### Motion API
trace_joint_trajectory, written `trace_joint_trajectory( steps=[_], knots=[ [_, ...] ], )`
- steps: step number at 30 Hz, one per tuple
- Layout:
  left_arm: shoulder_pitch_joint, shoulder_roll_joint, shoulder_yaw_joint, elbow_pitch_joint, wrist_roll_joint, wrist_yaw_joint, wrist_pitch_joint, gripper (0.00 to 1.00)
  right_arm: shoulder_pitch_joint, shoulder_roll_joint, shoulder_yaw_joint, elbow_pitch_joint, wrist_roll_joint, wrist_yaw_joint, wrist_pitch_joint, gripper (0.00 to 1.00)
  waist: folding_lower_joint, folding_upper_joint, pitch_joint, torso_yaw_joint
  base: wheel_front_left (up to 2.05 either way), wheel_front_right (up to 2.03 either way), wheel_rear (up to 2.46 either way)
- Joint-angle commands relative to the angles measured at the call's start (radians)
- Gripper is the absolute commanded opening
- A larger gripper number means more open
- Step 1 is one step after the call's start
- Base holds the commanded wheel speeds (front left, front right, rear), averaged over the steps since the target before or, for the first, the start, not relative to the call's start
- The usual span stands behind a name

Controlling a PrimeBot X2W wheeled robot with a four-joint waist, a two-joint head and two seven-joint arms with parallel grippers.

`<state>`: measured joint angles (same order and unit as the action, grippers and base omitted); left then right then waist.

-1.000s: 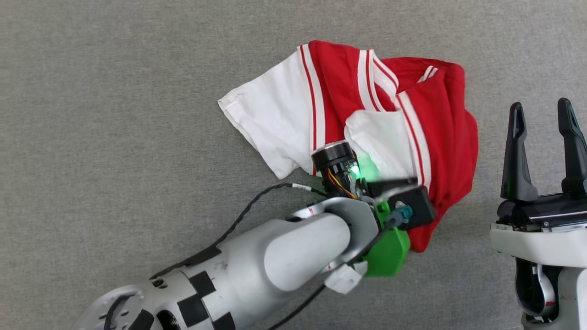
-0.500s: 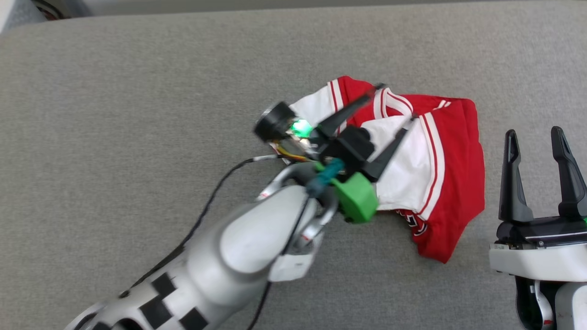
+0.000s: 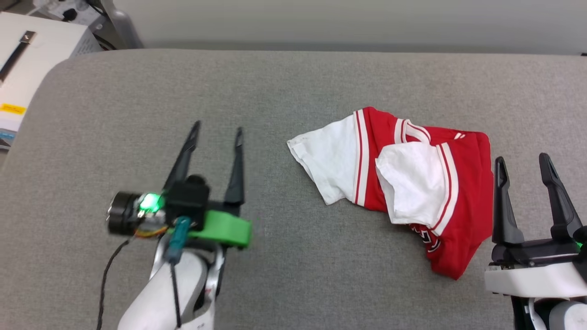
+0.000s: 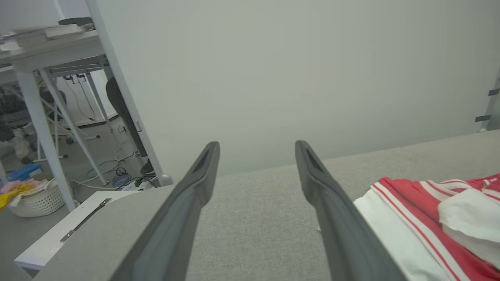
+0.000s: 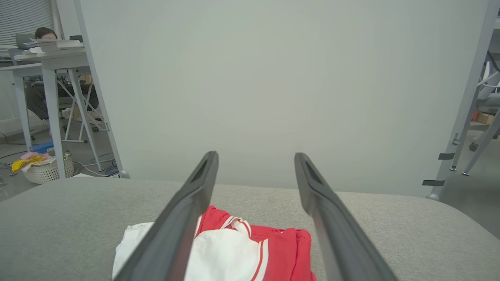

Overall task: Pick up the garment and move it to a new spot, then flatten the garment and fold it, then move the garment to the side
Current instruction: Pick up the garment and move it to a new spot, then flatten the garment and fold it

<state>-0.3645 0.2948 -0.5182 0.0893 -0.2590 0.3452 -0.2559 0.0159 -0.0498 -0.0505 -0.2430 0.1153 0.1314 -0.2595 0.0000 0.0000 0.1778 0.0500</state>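
Fingers (image 3: 236, 174) on our left gripper (image 3: 218, 128) and right gripper (image 3: 522, 159) gape wide, empty; the garment (image 3: 472, 192) lies crumpled toward the worktop (image 3: 275, 82)'s right edge.

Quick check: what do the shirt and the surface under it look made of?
The garment: soft matte cloth, probably a knit, going by its limp folds and creases. The grey surface: woven fabric covering, matte, fine weave visible; perhaps padded, given its rounded corner.

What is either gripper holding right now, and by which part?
Nothing. Both are open and empty: the left gripper stands apart from the shirt, the right gripper beside its edge.
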Motion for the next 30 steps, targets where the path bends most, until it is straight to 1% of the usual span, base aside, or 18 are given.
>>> trace_joint_trajectory(
  steps=[1, 3, 6, 13, 15, 23, 30],
  knots=[
    [0.048, 0.004, 0.029, -0.014, 0.016, 0.011, -0.006, 1.0, 0.017, 0.0, -0.003, 0.004, -0.008, -0.001, -0.002, 1.0, 0.0, 0.0, -0.029, 0.018, 0.0, 0.0, 0.0],
    [0.109, -0.002, 0.076, -0.034, 0.028, 0.011, -0.006, 1.0, 0.029, 0.0, -0.009, 0.01, -0.011, -0.001, -0.002, 1.0, 0.0, 0.0, -0.041, 0.022, 0.0, 0.0, 0.0],
    [0.189, -0.018, 0.13, -0.052, 0.052, -0.003, -0.006, 1.0, 0.044, 0.0, -0.012, 0.025, -0.015, -0.001, -0.002, 1.0, 0.0, 0.0, -0.056, 0.025, 0.0, 0.0, 0.0],
    [0.313, -0.073, 0.207, -0.05, 0.092, -0.065, -0.006, 1.0, 0.082, 0.0, -0.006, 0.057, -0.002, -0.001, -0.002, 1.0, 0.0, 0.0, -0.087, 0.022, 0.0, 0.0, 0.0],
    [0.351, -0.098, 0.238, -0.048, 0.109, -0.091, -0.006, 1.0, 0.106, 0.0, -0.003, 0.074, 0.009, -0.001, -0.002, 1.0, 0.0, 0.0, -0.098, 0.02, 0.0, 0.0, 0.0],
    [0.4, -0.145, 0.298, -0.038, 0.147, -0.161, -0.006, 1.0, 0.163, 0.0, 0.015, 0.102, 0.01, -0.001, -0.002, 1.0, 0.0, 0.0, -0.118, 0.02, 0.0, 0.0, 0.0],
    [0.416, -0.168, 0.332, -0.029, 0.177, -0.2, -0.006, 1.0, 0.168, 0.0, 0.019, 0.113, 0.014, -0.001, -0.002, 1.0, 0.0, 0.0, -0.127, 0.015, 0.0, 0.0, 0.0]
  ],
)
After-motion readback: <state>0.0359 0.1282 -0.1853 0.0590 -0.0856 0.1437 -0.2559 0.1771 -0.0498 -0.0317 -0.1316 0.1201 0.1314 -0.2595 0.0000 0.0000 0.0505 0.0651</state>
